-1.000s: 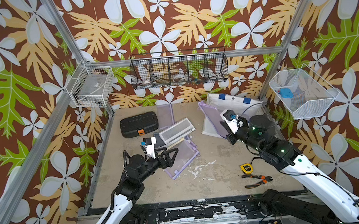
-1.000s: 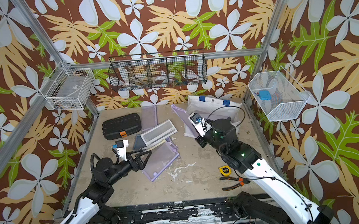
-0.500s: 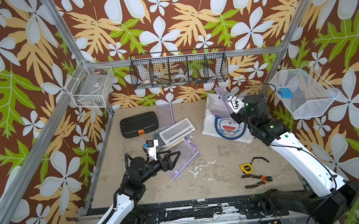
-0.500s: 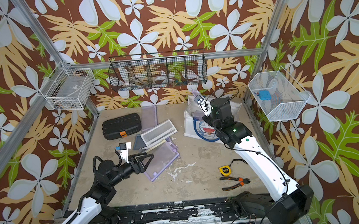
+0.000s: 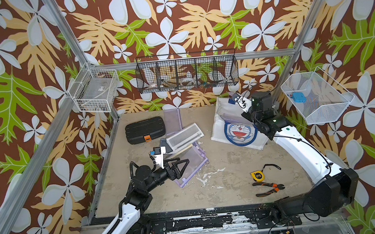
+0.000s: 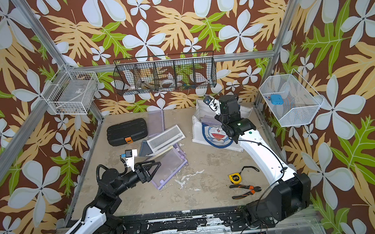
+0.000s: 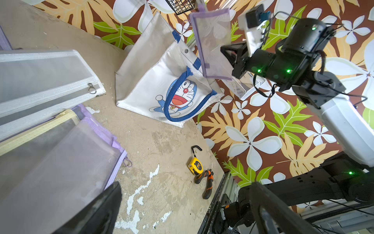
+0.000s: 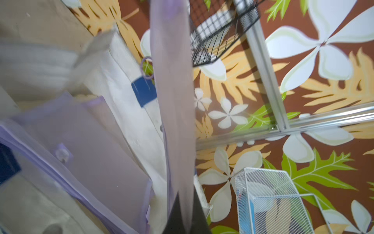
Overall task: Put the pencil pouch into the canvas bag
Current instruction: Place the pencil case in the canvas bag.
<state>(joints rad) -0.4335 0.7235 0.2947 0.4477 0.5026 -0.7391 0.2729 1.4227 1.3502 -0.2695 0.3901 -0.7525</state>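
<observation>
Tabletop (image 5: pixel 224 189), sandy and scuffed, walled in by leaf-and-flower wallpaper.

- Pencil pouch (image 7: pixel 212 40): purple, see-through mesh. It hangs in the air above the mouth of the canvas bag, close to the back wall. One edge is pinched; the rest droops free. In the right wrist view it shows as a long pale strip (image 8: pixel 174 101).
- Right gripper (image 7: pixel 226 53): fingers clenched on the pouch's edge, arm stretched over the bag.
- Canvas bag (image 5: pixel 220 128): white with blue handles and a cartoon face on its front. It stands at the table's far right, mouth open.
- Second purple pouch (image 8: pixel 91 145): sits inside the bag's mouth.
- Left gripper (image 5: pixel 179 167): fingers spread wide and holding nothing, over the near edge of the heap of pouches.
- Heap of mesh pouches (image 5: pixel 185 137): white, purple and yellow-trimmed, overlapping at mid-table, just beside the bag.
- Black case (image 5: pixel 145 132): closed, orange latch, far left, just beside the heap.
- Tape measure (image 5: pixel 257 175): yellow, near right.
- Pliers (image 5: pixel 268 188): orange-and-black handles, just beside the tape measure.
</observation>
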